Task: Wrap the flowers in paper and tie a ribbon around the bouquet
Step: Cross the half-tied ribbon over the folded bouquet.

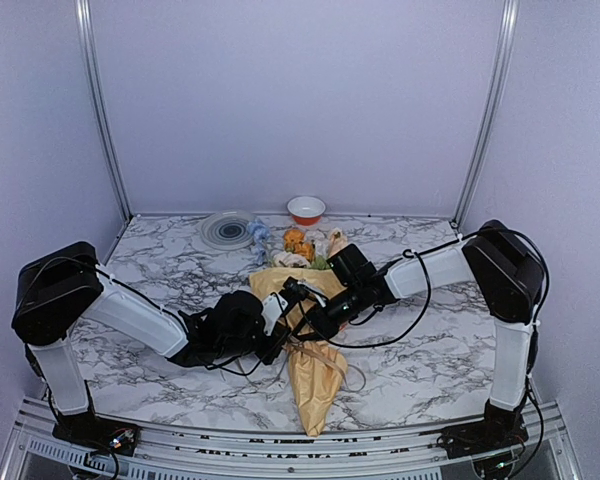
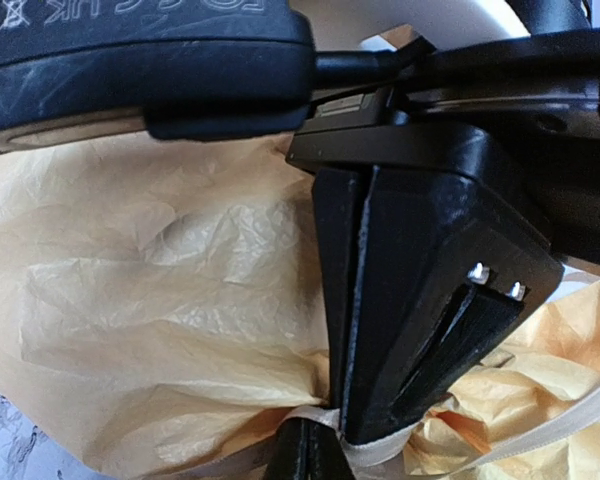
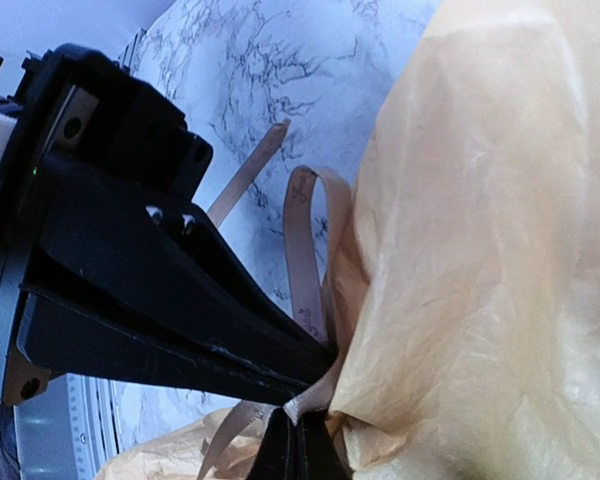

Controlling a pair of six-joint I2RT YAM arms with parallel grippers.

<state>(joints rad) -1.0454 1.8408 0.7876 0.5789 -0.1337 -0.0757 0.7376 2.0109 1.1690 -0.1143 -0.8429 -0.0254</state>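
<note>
The bouquet (image 1: 315, 385) lies on the table as a tan-yellow paper (image 2: 160, 300) cone with its tip toward me. The flowers (image 1: 300, 243) show at its far, wide end. The beige ribbon (image 1: 327, 357) crosses the cone's middle, and its loose strands (image 3: 302, 250) curl over the marble beside the paper. My left gripper (image 1: 283, 318) and right gripper (image 1: 306, 322) meet tip to tip on the cone. In the left wrist view my left gripper (image 2: 310, 452) is shut on the ribbon (image 2: 315, 422), touching the shut right gripper (image 2: 355, 425). In the right wrist view my right gripper (image 3: 298, 445) pinches a ribbon stub (image 3: 318, 398) under the left gripper (image 3: 315, 368).
An orange-and-white bowl (image 1: 306, 209) and a grey ribbed disc (image 1: 228, 230) stand at the back wall. A black cable (image 1: 400, 330) hangs from the right arm over the marble table (image 1: 440, 350). Walls close in the back and sides.
</note>
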